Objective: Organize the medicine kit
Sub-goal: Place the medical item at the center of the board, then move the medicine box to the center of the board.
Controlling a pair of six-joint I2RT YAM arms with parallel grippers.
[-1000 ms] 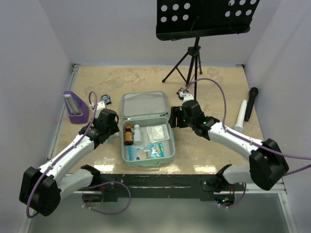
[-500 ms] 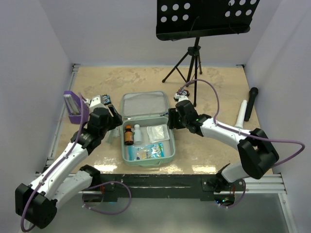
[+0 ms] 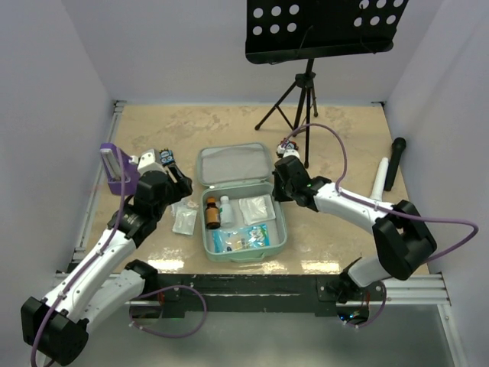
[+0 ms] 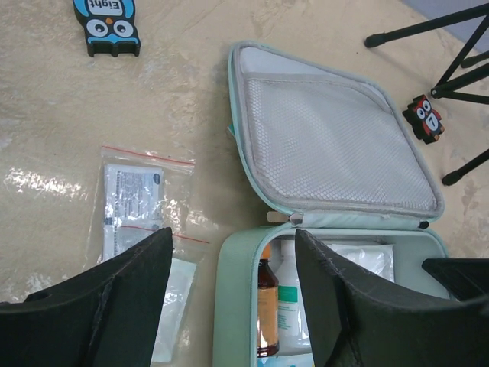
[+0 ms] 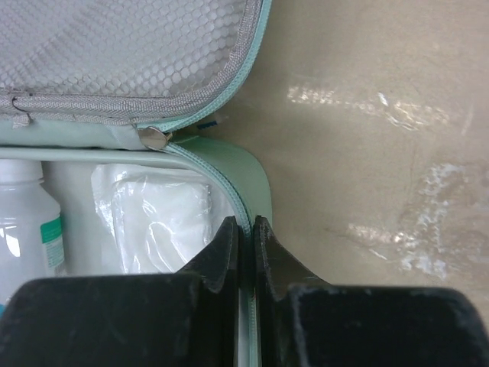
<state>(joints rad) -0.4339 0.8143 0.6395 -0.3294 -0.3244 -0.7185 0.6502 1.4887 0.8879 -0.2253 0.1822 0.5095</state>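
The mint-green medicine kit [image 3: 235, 164] lies open mid-table, its mesh-lined lid [image 4: 328, 145] flat behind the base. In the base are a brown bottle [image 3: 212, 214], a white bottle [image 3: 225, 210], a white pouch [image 3: 256, 208] and blue packets [image 3: 241, 238]. My right gripper [image 5: 246, 222] is shut on the top edge of the kit's right wall [image 5: 244, 164], near the hinge. The left gripper [image 4: 233, 237] hangs open over the kit's left wall [image 4: 237, 306], holding nothing. Clear zip bags [image 4: 134, 202] lie on the table just left of the kit.
A purple stand [image 3: 116, 170] is at the far left, with an owl card [image 3: 165, 158] beside it. Another owl card [image 4: 424, 116] lies by the music stand's tripod [image 3: 302, 99]. A white microphone [image 3: 380, 182] and a black one [image 3: 395, 160] lie at the right.
The right gripper has shut on the kit's right wall, and the kit has slid slightly right. The zip bags now show left of it. The left gripper opened wider.
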